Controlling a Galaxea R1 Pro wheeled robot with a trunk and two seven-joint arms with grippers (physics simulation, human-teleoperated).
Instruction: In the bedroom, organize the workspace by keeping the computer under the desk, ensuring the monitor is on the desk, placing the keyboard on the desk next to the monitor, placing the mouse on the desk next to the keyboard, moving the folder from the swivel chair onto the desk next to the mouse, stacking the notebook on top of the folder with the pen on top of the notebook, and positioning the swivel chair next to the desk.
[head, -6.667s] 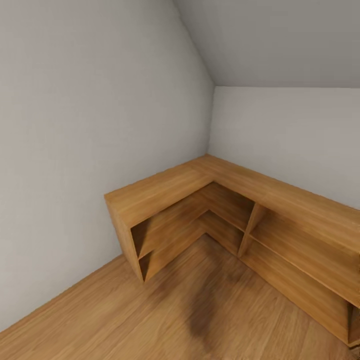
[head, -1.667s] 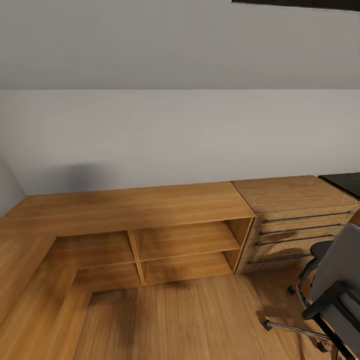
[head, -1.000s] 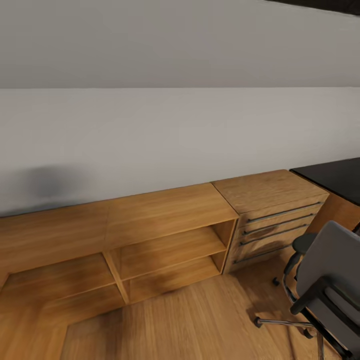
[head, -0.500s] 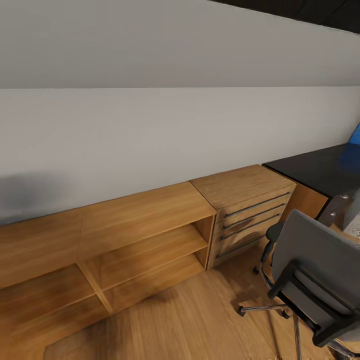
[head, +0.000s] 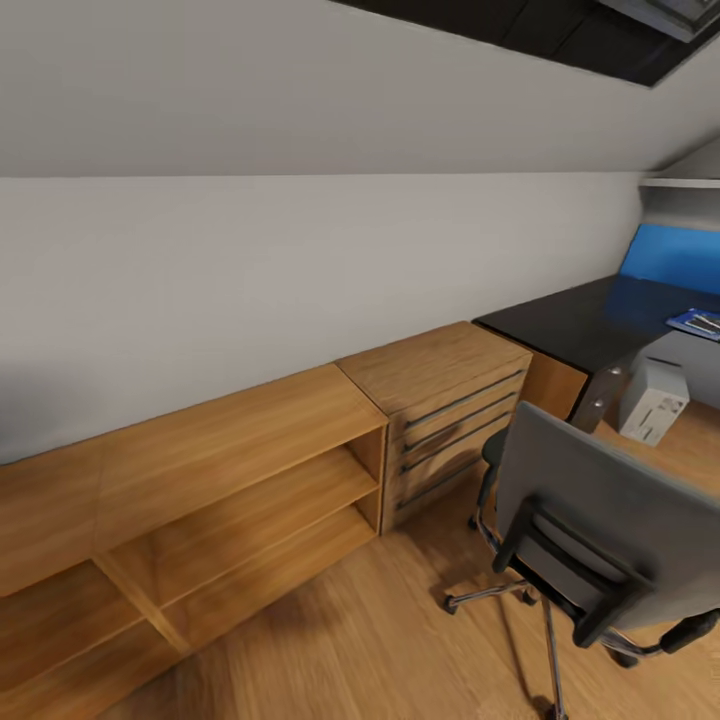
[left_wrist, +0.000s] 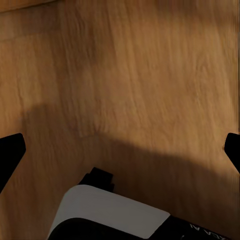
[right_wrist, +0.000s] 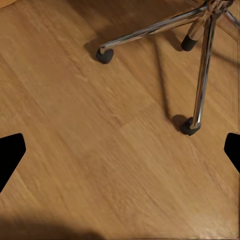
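Robot in transit, nothing in hand. Head view: swivel chair (head: 590, 540) at 4 o'clock, back turned to the camera, seat surface hidden, so I can't tell if the folder is on it. Desk (head: 585, 320) at 2–3 o'clock, glossy black top running to the right edge. Computer (head: 652, 398) sits on the floor under the desk edge at 3 o'clock, so that item looks satisfied. A bright blue panel (head: 675, 258) stands at the back of the desk at 2 o'clock; can't say what it is. A small flat thing (head: 697, 322) lies on the desktop at the right edge, too cropped to identify. Low wood dresser (head: 445, 405) at centre, touching the open shelf unit (head: 200, 500) that runs to 8 o'clock. Left gripper (left_wrist: 120, 155): fingertips far apart at the frame edges, nothing between them, wood floor (left_wrist: 140, 75) below. Right gripper (right_wrist: 120, 155): same, spread wide and empty, over floor with the chair's chrome base (right_wrist: 200, 60) and casters ahead. Judgement: early stage. Only the computer placement is confirmable; keyboard, mouse, folder, notebook, pen and chair positioning all unverified or pending. The chair stands near the desk but angled off, probably needs a final nudge.
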